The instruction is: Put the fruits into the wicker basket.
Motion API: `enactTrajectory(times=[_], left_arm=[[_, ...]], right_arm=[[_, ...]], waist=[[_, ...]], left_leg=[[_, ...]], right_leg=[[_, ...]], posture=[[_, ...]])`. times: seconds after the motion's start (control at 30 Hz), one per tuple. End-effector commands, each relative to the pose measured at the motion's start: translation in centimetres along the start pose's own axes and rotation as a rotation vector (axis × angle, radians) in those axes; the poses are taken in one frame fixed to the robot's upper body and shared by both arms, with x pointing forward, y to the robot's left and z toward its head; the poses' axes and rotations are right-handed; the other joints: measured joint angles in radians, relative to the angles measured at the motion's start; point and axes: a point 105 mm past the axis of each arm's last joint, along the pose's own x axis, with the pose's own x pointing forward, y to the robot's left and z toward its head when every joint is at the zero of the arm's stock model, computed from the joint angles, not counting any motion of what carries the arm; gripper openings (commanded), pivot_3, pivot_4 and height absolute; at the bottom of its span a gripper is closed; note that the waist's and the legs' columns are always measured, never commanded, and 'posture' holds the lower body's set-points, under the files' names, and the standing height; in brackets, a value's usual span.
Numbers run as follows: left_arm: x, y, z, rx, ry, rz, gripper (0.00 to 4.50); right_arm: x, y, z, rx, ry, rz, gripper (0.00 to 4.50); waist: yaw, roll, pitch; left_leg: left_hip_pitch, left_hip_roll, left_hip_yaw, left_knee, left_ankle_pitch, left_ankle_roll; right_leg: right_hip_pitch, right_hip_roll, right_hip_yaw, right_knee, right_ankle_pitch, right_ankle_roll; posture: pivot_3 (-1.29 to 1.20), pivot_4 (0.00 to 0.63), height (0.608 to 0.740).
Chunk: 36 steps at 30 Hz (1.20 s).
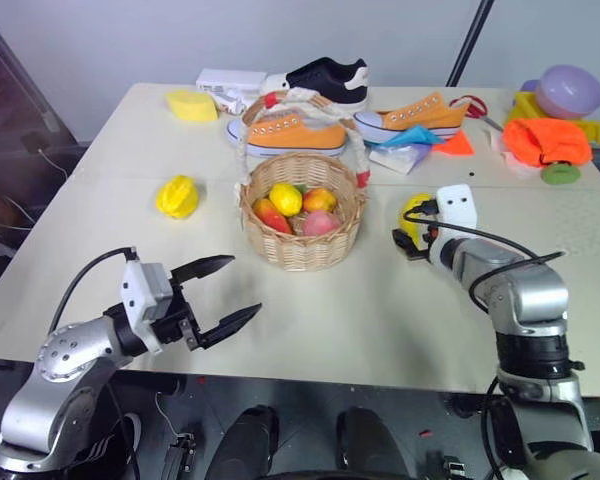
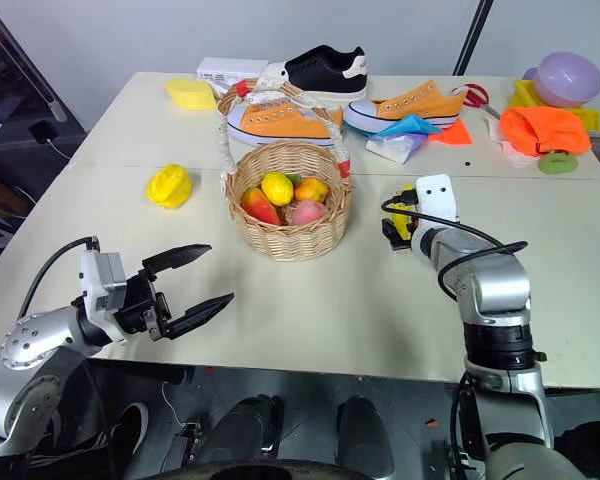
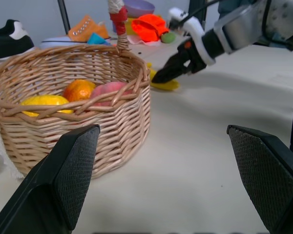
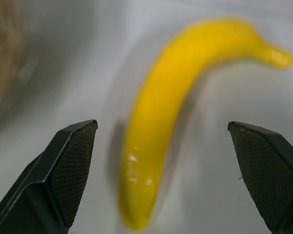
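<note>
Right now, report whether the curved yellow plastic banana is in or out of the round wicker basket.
Out: the banana lies on the table, beside the basket, between the open right gripper's fingers.

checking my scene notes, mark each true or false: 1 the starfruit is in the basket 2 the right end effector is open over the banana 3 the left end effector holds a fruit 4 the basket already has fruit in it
1. False. The starfruit lies on the table, apart from the basket.
2. True. The right end effector is open, with the banana lying between its fingers, not gripped.
3. False. The left end effector is open and empty.
4. True. Several fruits sit inside the basket.
</note>
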Motion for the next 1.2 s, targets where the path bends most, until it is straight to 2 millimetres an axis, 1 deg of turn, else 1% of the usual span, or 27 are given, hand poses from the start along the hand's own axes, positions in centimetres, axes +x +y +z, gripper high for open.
enactTrajectory(times=[0.03, 0.1, 0.17, 0.27, 0.3, 0.33, 0.37, 0.43, 0.47, 0.5, 0.53, 0.57, 0.6, 0.63, 0.7, 0.77, 0.8, 0.83, 0.87, 0.9, 0.93, 0.97, 1.03, 1.07, 1.13, 1.17, 1.2], left_arm=[[0.2, -0.4, 0.8, 0.026, -0.02, -0.012, 4.5], [0.2, -0.4, 0.7, 0.024, -0.019, -0.009, 4.5], [0.1, -0.3, 0.6, 0.02, -0.02, 0.0, 4.5], [0.1, -0.2, 0.6, 0.02, -0.021, 0.005, 4.5], [0.1, -0.2, 0.6, 0.02, -0.022, 0.006, 4.5], [0.0, -0.1, 0.6, 0.019, -0.021, 0.009, 4.5], [0.0, 0.0, 0.5, 0.019, -0.021, 0.012, 4.5], [0.1, 0.2, 0.4, 0.02, -0.023, 0.023, 4.5], [0.1, 0.4, 0.4, 0.019, -0.028, 0.031, 4.5], [0.1, 0.5, 0.4, 0.019, -0.031, 0.037, 4.5], [0.1, 0.6, 0.4, 0.019, -0.033, 0.041, 4.5], [0.2, 0.7, 0.3, 0.019, -0.033, 0.043, 4.5], [0.2, 0.7, 0.3, 0.017, -0.033, 0.043, 4.5], [0.2, 0.7, 0.2, 0.018, -0.031, 0.043, 4.5], [0.2, 0.9, 0.1, 0.017, -0.033, 0.044, 4.5], [0.3, 1.1, 0.1, 0.021, -0.036, 0.046, 4.5], [0.3, 1.3, 0.1, 0.023, -0.039, 0.049, 4.5], [0.3, 1.4, 0.1, 0.026, -0.039, 0.052, 4.5], [0.3, 1.6, 0.0, 0.03, -0.039, 0.056, 4.5], [0.3, 1.7, 0.0, 0.031, -0.04, 0.059, 4.5], [0.3, 1.8, 0.0, 0.032, -0.041, 0.061, 4.5], [0.2, 1.9, -0.1, 0.033, -0.04, 0.062, 4.5], [0.1, 2.0, -0.4, 0.032, -0.037, 0.068, 4.5], [0.0, 2.1, -0.5, 0.033, -0.034, 0.073, 4.5], [-0.2, 2.2, -0.7, 0.03, -0.031, 0.08, 4.5], [-0.3, 2.3, -0.8, 0.028, -0.03, 0.088, 4.5], [-0.5, 2.6, -1.0, 0.023, -0.029, 0.102, 4.5]], right_arm=[[0.2, 0.2, 1.5, 0.001, -0.064, 0.001, 4.48], [0.5, -0.1, 1.1, 0.003, -0.058, -0.017, 4.48], [0.6, -0.3, 0.4, 0.004, -0.049, -0.033, 3.97], [0.6, -0.4, 0.0, -0.006, -0.048, -0.051, 2.73], [0.6, -0.4, 0.0, 0.001, -0.053, -0.05, 2.22], [0.4, -0.6, 0.6, 0.01, -0.081, -0.061, 1.71], [0.2, -1.2, 1.1, 0.007, -0.105, -0.078, 1.29], [-0.2, -3.0, 1.6, -0.03, -0.148, -0.147, 1.29], [-0.5, -4.4, 1.4, -0.023, -0.15, -0.197, 1.29], [-0.6, -5.3, 1.1, -0.014, -0.15, -0.231, 1.29], [-1.0, -6.4, 1.2, 0.006, -0.174, -0.276, 1.29], [-1.4, -7.1, 1.6, 0.035, -0.216, -0.292, 1.29], [-1.8, -7.4, 2.0, 0.05, -0.257, -0.291, 1.29], [-2.4, -7.6, 3.0, 0.053, -0.342, -0.285, 1.29], [-4.1, -7.0, 4.5, 0.053, -0.507, -0.207, 1.29], [-5.9, -6.9, 5.3, 0.118, -0.654, -0.154, 1.29], [-6.9, -6.6, 5.0, 0.126, -0.704, -0.109, 1.29], [-8.1, -6.3, 4.7, 0.086, -0.763, -0.098, 1.29], [-9.3, -5.2, 3.8, 0.085, -0.808, -0.024, 1.29], [-10.2, -3.7, 2.9, 0.007, -0.83, 0.045, 1.29], [-10.8, -2.6, 2.3, -0.044, -0.838, 0.093, 1.29], [-11.4, -1.2, 1.3, -0.035, -0.831, 0.172, 1.29], [-13.1, 2.2, 0.1, -0.189, -0.843, 0.333, 1.29], [-13.8, 3.3, -0.2, -0.251, -0.857, 0.391, 1.29], [-14.5, 4.1, -0.2, -0.347, -0.878, 0.452, 1.29], [-14.5, 3.9, -0.2, -0.395, -0.881, 0.469, 1.29], [-14.4, 3.4, -0.2, -0.395, -0.875, 0.478, 1.29]], waist=[[0.0, 0.0, 0.0], [0.0, 0.0, 0.0], [0.0, 0.0, 0.0], [0.0, 0.0, 0.0], [0.001, 0.0, 0.0], [0.001, 0.0, 0.0], [0.001, 0.0, 0.0], [0.003, 0.0, 0.0], [0.006, 0.0, 0.0], [0.007, 0.0, 0.0], [0.006, 0.0, 0.0], [0.005, 0.0, 0.0], [0.004, 0.0, 0.0], [0.003, 0.0, 0.0], [-0.001, 0.0, 0.0], [-0.004, 0.0, 0.0], [-0.005, 0.001, 0.0], [-0.003, 0.001, 0.0], [0.002, 0.0, 0.0], [0.009, 0.0, 0.0], [0.009, 0.0, 0.0], [0.005, 0.001, 0.0], [0.0, 0.001, 0.0], [-0.005, 0.001, 0.001], [-0.013, 0.001, 0.001], [-0.013, 0.001, 0.001], [-0.011, 0.001, 0.001]], left_leg=[[0.0, 0.0, 0.0, 0.0, 0.0, -0.001], [0.0, 0.0, 0.0, 0.0, 0.0, -0.001], [0.0, 0.0, 0.0, 0.0, 0.0, -0.001], [0.0, 0.0, 0.0, 0.0, 0.0, -0.001], [0.0, 0.0, 0.0, 0.0, 0.0, -0.001], [0.0, 0.0, 0.0, 0.0, 0.0, -0.001], [0.0, 0.0, 0.0, 0.0, 0.0, -0.001], [0.0, 0.0, 0.0, 0.0, 0.0, -0.001], [0.0, 0.0, 0.0, 0.0, 0.0, 0.0], [0.0, -0.001, 0.0, 0.0, 0.0, 0.0], [0.0, -0.001, 0.0, 0.0, 0.0, 0.0], [0.0, -0.001, 0.0, 0.0, 0.0, 0.0], [0.0, -0.001, 0.0, 0.0, 0.0, 0.0], [0.0, -0.001, 0.0, 0.0, 0.0, 0.0], [0.0, 0.0, 0.0, 0.0, 0.0, 0.0], [0.0, 0.001, 0.001, -0.001, 0.0, 0.0], [0.0, 0.001, 0.001, -0.001, 0.0, 0.0], [0.001, 0.002, 0.001, -0.001, 0.0, 0.0], [0.001, 0.001, 0.001, -0.001, -0.001, 0.001], [0.001, 0.002, 0.0, -0.001, -0.001, 0.002], [0.001, 0.001, -0.002, -0.001, -0.002, 0.003], [0.001, 0.001, -0.002, -0.001, -0.002, 0.003], [0.001, 0.0, -0.001, 0.0, -0.002, 0.004], [0.001, 0.0, -0.001, 0.0, -0.002, 0.004], [0.004, 0.001, 0.002, 0.0, -0.003, 0.005], [0.006, 0.001, 0.002, 0.0, -0.003, 0.005], [0.007, 0.001, 0.002, -0.001, -0.003, 0.005]], right_leg=[[0.0, 0.0, 0.0, 0.0, 0.0, 0.0], [0.0, 0.0, 0.0, 0.0, 0.0, 0.0], [0.0, 0.0, 0.0, 0.0, 0.0, 0.0], [0.0, 0.0, 0.0, 0.0, 0.0, 0.0], [0.0, 0.0, 0.0, 0.0, 0.0, 0.0], [0.0, 0.0, 0.0, 0.0, 0.0, 0.0], [0.0, 0.0, 0.0, 0.0, 0.0, 0.0], [0.0, 0.0, 0.0, 0.0, 0.0, 0.0], [0.0, 0.0, 0.0, 0.0, 0.0, 0.0], [0.0, 0.0, 0.0, -0.001, 0.0, 0.0], [0.001, 0.0, 0.0, -0.001, 0.0, 0.0], [0.001, 0.0, 0.0, -0.001, 0.0, 0.0], [0.001, 0.0, 0.0, -0.001, 0.0, 0.0], [0.0, 0.0, 0.0, -0.001, 0.0, 0.0], [0.0, 0.0, -0.001, 0.0, 0.0, 0.0], [0.0, 0.001, -0.001, 0.0, 0.0, 0.0], [0.0, 0.002, -0.001, 0.001, 0.0, 0.0], [0.0, 0.003, -0.001, 0.001, 0.0, 0.0], [0.0, 0.003, -0.001, 0.001, 0.0, 0.0], [0.001, 0.003, -0.001, 0.0, 0.0, 0.0], [0.002, 0.003, -0.001, -0.001, 0.0, 0.001], [0.002, 0.003, -0.001, -0.002, 0.0, 0.001], [0.002, 0.002, 0.0, -0.001, 0.0, 0.001], [0.002, 0.002, 0.001, -0.001, 0.0, 0.001], [0.002, 0.003, 0.003, 0.001, 0.0, 0.0], [0.003, 0.003, 0.004, 0.001, 0.0, 0.0], [0.005, 0.003, 0.004, 0.001, 0.0, 0.0]], posture=[[0.0, 0.15, 0.74], [0.0, 0.15, 0.74], [0.0, 0.15, 0.74], [0.0, 0.15, 0.74], [0.0, 0.15, 0.74], [0.0, 0.15, 0.74], [0.0, 0.15, 0.74], [0.0, 0.15, 0.74], [0.0, 0.15, 0.74], [0.0, 0.15, 0.74], [0.0, 0.15, 0.74], [0.0, 0.15, 0.74], [0.0, 0.15, 0.74], [0.0, 0.15, 0.74], [0.0, 0.15, 0.74], [0.0, 0.15, 0.74], [0.0, 0.15, 0.74], [0.0, 0.15, 0.74], [0.0, 0.15, 0.74], [0.0, 0.15, 0.74], [0.0, 0.15, 0.74], [0.0, 0.15, 0.74], [0.0, 0.15, 0.74], [0.0, 0.15, 0.74], [0.0, 0.15, 0.74], [0.0, 0.15, 0.74], [0.0, 0.15, 0.74]])
